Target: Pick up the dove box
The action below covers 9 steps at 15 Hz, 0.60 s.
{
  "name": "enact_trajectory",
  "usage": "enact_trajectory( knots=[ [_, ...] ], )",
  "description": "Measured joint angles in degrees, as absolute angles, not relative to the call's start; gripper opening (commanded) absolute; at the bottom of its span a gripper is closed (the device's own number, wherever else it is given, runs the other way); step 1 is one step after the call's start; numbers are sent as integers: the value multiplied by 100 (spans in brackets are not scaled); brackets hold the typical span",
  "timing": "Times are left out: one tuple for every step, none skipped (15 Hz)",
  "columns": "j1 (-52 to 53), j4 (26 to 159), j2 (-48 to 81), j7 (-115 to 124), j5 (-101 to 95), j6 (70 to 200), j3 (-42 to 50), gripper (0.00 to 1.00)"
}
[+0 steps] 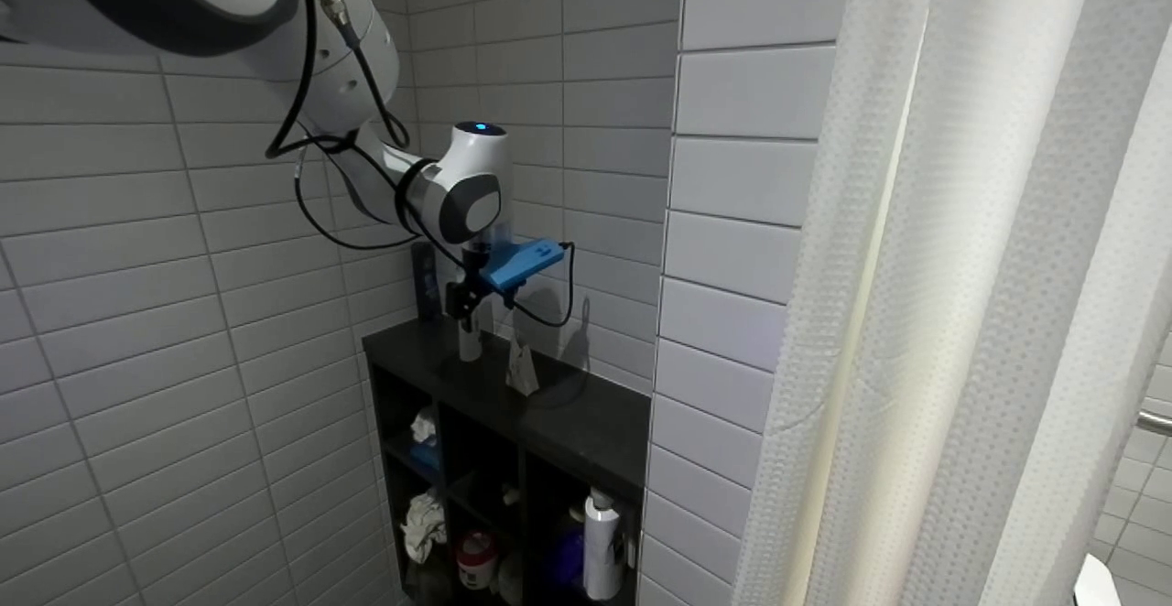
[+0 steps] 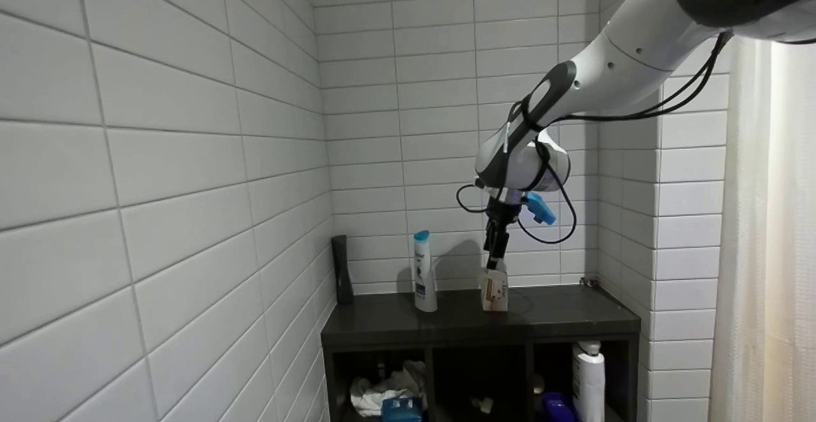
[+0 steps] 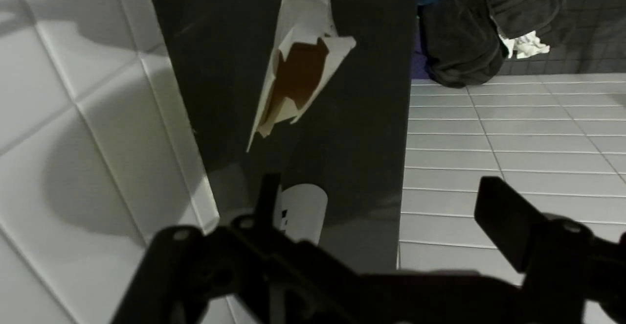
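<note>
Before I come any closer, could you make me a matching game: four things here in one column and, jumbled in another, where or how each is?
1. Dove box
2. Hand
3. Curtain
4. White-capped bottle

A. Inside the black shelf unit
B. Hanging in pale folds
C. Ragged and torn at the top
D. Wide open, gripping nothing

Pairs: 1-C, 2-D, 3-B, 4-A

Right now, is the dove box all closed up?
No, in the wrist view the dove box gapes open with ragged edges, and its brown inside shows.
</note>
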<state>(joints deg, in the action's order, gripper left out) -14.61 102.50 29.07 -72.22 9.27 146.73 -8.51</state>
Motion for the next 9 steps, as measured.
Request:
enact_trajectory(
  knots=[
    [-1459,10214,2912,-7100,927,14584,-848,100],
    [-1458,10175,2916,-6977,927,14490,-847,100],
    [-1458,10139,2919,-6856,929,14402,-847,100],
    [-1458,10106,2920,-6724,929,14315,-844,100],
    [-1455,10080,2920,-6591,929,14235,-833,100],
    [-1439,10057,2920,-6506,929,14172,-807,100],
    [-1411,10041,2920,-6484,890,14160,-768,100],
    [-1380,10039,2916,-6492,804,14173,-732,100],
    [-1351,10039,2914,-6492,744,14180,-703,100]
  ],
)
